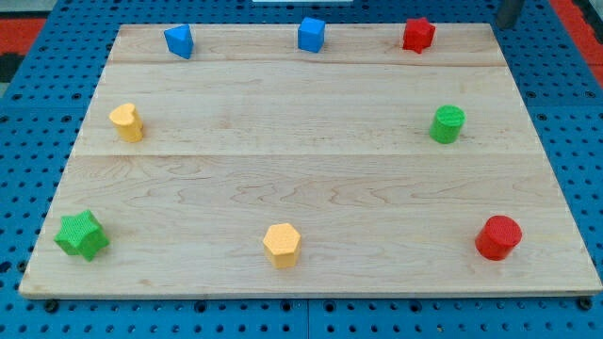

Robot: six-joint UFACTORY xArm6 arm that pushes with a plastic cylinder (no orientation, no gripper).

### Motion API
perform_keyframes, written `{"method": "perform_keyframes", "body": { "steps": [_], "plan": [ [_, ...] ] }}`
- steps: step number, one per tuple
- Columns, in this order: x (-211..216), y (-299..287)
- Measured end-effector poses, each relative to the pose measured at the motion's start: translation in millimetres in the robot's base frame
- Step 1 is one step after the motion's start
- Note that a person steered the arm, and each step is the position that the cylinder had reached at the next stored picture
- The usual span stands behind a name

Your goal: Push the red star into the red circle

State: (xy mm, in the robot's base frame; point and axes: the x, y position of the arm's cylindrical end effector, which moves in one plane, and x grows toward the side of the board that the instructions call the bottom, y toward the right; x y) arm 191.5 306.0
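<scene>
The red star (418, 34) sits near the view's top right edge of the wooden board (311, 169). The red circle (497, 237), a round red block, sits near the view's bottom right corner, far below the star. A dark rod (509, 11) shows only as a short stub at the view's top right corner, off the board and right of the star. Its end looks to be at my tip (506, 24), about a star's width and more from the red star, touching no block.
A blue block (179, 40) and a blue cube (311, 34) sit along the top edge. A green cylinder (448, 124) stands at the right, between the star and the circle. A yellow block (126, 122), a green star (81, 235) and a yellow hexagon (282, 245) lie left and bottom.
</scene>
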Motion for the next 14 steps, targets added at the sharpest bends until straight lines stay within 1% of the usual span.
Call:
{"method": "perform_keyframes", "body": {
  "steps": [2,3,4,5,6,7,8,9,10,11,12,13,14],
  "plan": [
    [8.1,-102.4],
    [-0.2,-120.5],
    [10.0,-176.7],
    [51.2,-234.2],
    [56.3,-223.9],
    [22.2,-197.4],
    [53.3,-173.6],
    [94.1,-204.2],
    [100.0,-207.3],
    [69.4,-188.2],
    [108.9,-166.3],
    [134.3,-211.0],
    [158.7,-212.7]
  ]
}}
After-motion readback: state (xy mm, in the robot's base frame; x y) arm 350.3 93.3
